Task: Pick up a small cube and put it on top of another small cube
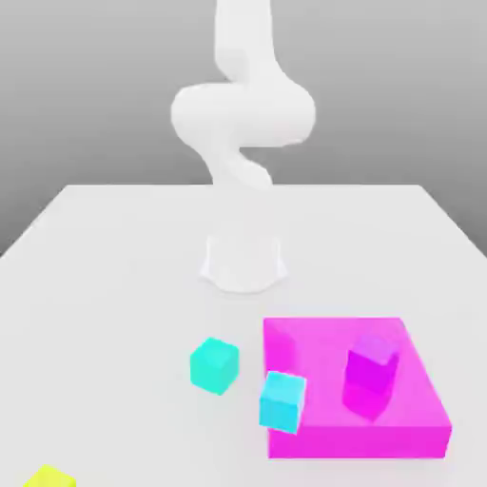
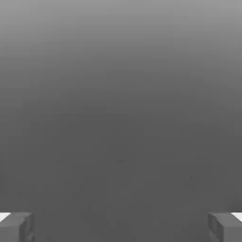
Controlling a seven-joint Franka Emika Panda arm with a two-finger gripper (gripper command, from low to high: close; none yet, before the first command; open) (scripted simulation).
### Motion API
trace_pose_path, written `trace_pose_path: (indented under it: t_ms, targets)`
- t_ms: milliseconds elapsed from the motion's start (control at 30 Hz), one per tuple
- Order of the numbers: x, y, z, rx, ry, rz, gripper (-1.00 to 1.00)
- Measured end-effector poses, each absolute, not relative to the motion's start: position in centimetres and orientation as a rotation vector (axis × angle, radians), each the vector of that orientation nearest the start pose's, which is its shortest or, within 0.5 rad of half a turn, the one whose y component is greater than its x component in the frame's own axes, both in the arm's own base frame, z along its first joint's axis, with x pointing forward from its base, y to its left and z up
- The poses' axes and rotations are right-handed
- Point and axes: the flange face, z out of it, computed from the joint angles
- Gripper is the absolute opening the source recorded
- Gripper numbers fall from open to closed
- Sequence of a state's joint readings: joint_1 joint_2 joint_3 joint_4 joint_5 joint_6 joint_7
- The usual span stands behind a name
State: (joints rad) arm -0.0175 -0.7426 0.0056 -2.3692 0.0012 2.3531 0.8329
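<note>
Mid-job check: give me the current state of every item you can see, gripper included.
gripper: open, fingers wide apart, nothing between them.
turquoise-green cube: resting on the table, free, unstacked.
sky-blue cube: sitting at the magenta platform's near corner, nothing on it.
purple cube: on top of the magenta platform.
magenta platform: flat on the table.
yellow cube: on the table, at the frame's edge.

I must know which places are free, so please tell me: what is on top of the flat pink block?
On the flat pink block stands a magenta cube, toward the exterior view's right. The sky-blue cube covers part of the block's near-left corner; whether it touches cannot be told.
</note>
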Motion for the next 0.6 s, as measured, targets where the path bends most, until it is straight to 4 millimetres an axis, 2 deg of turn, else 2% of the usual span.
trace_pose_path:
  t_ms: [133,233,300,433,600]
  targets:
    - [40.4,-1.3,56.2,-2.503,1.262,-0.77,0.0]
    - [41.2,-2.1,48.7,-2.521,1.381,-0.636,0.0]
    - [40.9,-2.7,43.6,-2.529,1.463,-0.543,0.0]
    - [38.4,-3.6,33.5,-2.531,1.639,-0.338,0.0]
    - [32.1,-4.4,20.7,-2.501,1.876,-0.05,0.0]
